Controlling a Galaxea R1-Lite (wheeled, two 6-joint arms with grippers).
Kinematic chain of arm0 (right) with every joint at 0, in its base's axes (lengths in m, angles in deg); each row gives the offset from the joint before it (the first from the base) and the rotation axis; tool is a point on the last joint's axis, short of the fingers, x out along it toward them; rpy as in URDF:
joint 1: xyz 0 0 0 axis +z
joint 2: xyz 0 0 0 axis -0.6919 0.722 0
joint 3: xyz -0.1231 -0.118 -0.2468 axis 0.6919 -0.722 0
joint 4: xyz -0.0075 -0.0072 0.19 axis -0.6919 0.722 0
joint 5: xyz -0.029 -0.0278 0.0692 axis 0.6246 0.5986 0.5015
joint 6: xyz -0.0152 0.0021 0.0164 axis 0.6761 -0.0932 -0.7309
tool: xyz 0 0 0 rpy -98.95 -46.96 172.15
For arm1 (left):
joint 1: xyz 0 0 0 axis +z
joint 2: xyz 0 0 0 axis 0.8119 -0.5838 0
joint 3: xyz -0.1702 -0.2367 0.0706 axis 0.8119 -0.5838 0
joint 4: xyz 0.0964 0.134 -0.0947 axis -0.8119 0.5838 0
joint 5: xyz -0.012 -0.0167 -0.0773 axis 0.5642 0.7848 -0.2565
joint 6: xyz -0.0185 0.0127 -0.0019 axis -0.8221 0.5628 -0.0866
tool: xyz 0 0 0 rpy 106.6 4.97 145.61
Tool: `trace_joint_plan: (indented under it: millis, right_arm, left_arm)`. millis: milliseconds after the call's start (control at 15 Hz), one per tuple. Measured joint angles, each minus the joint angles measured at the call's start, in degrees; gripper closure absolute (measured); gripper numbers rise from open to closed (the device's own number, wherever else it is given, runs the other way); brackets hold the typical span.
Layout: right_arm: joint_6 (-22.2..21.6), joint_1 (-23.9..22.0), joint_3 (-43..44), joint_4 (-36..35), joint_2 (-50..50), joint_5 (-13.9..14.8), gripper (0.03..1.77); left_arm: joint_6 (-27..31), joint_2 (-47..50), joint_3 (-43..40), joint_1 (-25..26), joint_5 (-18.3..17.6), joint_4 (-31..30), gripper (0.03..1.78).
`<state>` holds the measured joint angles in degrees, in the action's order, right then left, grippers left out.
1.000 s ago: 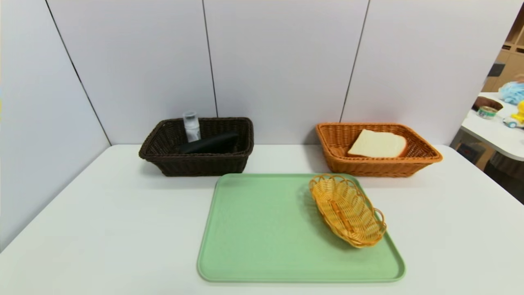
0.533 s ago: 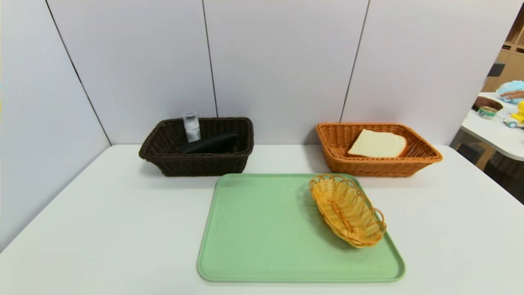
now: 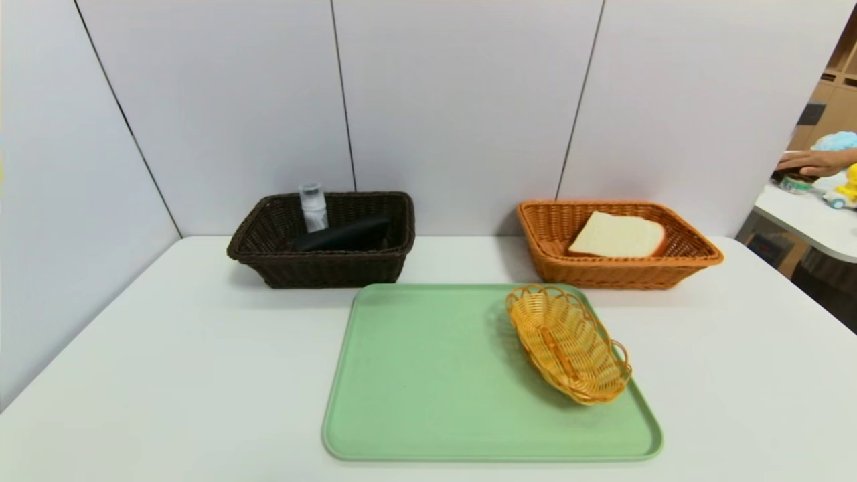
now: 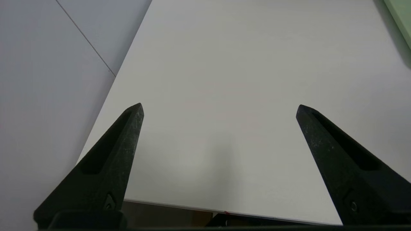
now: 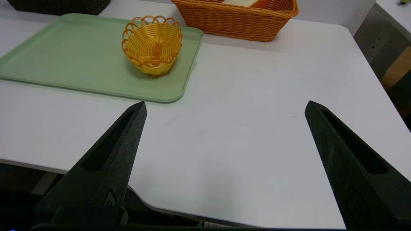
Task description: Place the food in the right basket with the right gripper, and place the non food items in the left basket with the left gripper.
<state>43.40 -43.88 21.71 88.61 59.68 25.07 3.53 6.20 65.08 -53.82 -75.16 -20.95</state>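
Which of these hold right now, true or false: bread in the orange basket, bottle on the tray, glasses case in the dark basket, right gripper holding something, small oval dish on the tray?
1. The bread slice lies in the orange basket. True.
2. The bottle stands on the green tray. False: it stands in the dark brown basket.
3. The glasses case lies in the dark brown basket. True.
4. The right gripper holds something. False: open, empty.
5. The small oval dish sits on the tray. True.

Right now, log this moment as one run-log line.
bread: in orange basket | bottle, glasses case: in brown basket | left gripper: open, empty | right gripper: open, empty
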Motion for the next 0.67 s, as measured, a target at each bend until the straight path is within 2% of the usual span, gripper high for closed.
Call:
trace_joint_plan:
  millis: [200,667]
  right_arm:
    - [-0.1,0.0,-3.9,-4.5,-2.8,0.9,0.1]
    - [-0.2,0.0,-14.7,-21.7,-4.4,14.6,0.1]
  left_arm:
    - [0.2,3.5,-3.0,-0.3,-0.2,-3.2,0.12]
    - [1.5,7.3,-16.1,-0.6,-5.5,-26.3,0.12]
